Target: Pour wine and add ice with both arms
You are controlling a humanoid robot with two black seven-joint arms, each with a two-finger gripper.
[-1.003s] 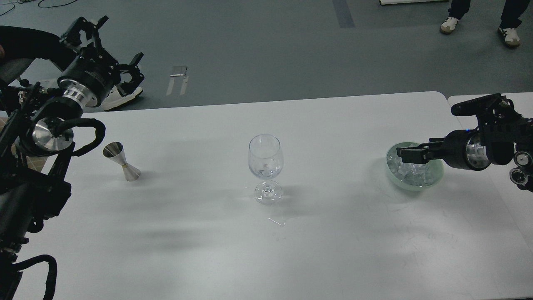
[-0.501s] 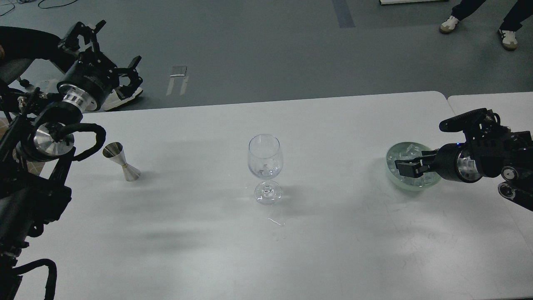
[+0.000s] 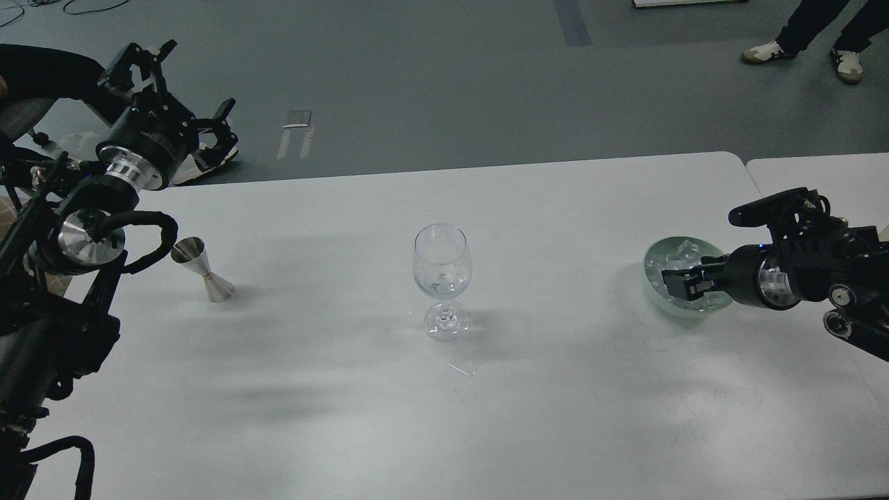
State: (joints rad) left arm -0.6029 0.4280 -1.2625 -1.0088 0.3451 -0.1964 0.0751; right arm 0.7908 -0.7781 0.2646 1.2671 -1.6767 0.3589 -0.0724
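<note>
Where the white table lies nearest the head camera, its surface is bare save for a small wet smear just in front of the wine glass. The glass stands upright near the table's middle, with a few pieces of ice in the bottom of its bowl. Left of it, well apart, a steel jigger stands on its narrower cone, close beside the looping cable of the left arm.

On the right, a pale green glass bowl holds the ice, a heap of small clear cubes. The right gripper reaches in from the right, low over the bowl, its tips among the cubes. The fingers appear drawn close together, though the dark, end-on view does not show whether they grip a cube.

Farther back, the left gripper is raised beyond the table's far left edge, over the grey floor, fingers spread apart and holding nothing.

At the far top right, a person's legs and shoes stand on the floor.
</note>
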